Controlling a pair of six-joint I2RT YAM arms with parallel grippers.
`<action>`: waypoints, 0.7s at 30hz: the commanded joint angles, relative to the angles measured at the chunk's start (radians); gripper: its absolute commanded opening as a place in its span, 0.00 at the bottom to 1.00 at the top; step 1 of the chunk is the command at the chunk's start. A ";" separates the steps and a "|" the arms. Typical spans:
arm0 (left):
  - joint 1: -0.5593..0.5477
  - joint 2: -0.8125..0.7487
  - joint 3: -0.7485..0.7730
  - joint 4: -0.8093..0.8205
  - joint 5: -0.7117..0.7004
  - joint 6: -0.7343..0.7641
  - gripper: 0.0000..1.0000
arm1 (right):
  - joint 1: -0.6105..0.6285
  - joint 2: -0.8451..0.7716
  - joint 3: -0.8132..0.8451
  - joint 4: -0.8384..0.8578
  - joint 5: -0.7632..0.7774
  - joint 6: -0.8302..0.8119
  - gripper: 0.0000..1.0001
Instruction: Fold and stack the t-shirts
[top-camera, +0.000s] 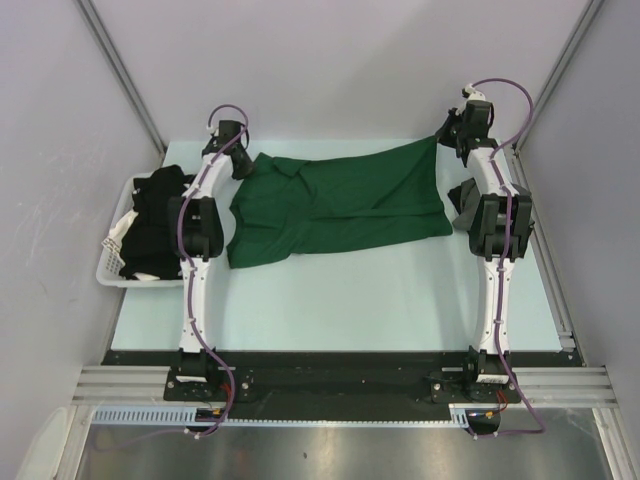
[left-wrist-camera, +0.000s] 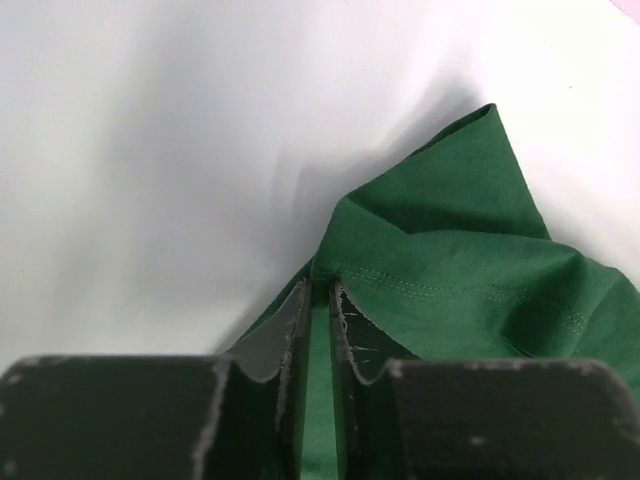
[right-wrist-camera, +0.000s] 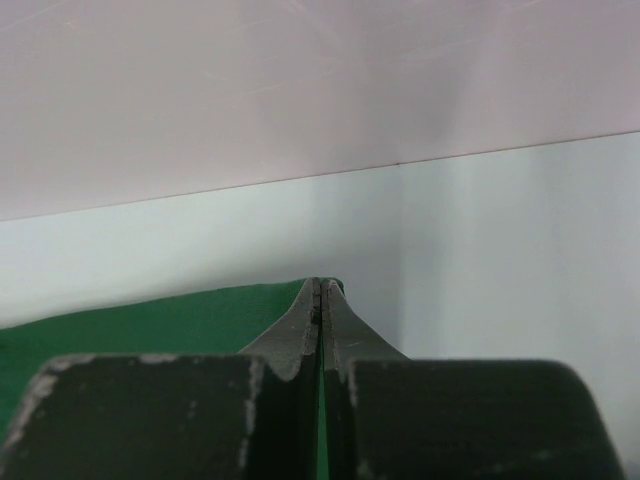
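1. One dark green t-shirt (top-camera: 340, 205) lies spread on the pale worktop (top-camera: 350, 300), in the upper middle of the top view, between the two arms.
2. Its long axis runs left to right across the frame and rises a little toward the right.
3. The straight, smooth edge of the shirt faces the right of the frame. The wider, rumpled end, with folds and what looks like a sleeve, faces the left.
4. The left fingers (left-wrist-camera: 268, 345) are at the upper left corner of the shirt. They pinch a stitched edge of the green cloth: a strip of green fills the narrow gap between them, and the cloth peaks up toward their tips.
5. The right fingers (right-wrist-camera: 292, 340) are pressed together on the shirt's upper right corner, with only a thin line of green showing between them. In the top view that corner is drawn out to a point at the upper right.
6. At the left edge of the top view a white slatted basket (top-camera: 108, 268) stands on the worktop, just left of the left arm. It holds a heap of black t-shirts (top-camera: 150, 225).
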 joint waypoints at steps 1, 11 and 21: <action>0.001 0.012 0.043 0.018 0.023 -0.021 0.13 | -0.010 -0.001 0.037 0.049 -0.007 0.013 0.00; 0.001 -0.035 0.043 0.007 0.019 0.005 0.00 | -0.005 -0.001 0.042 0.053 -0.004 0.013 0.00; 0.004 -0.118 0.047 -0.011 0.004 0.050 0.00 | -0.002 -0.008 0.043 0.032 0.017 -0.009 0.00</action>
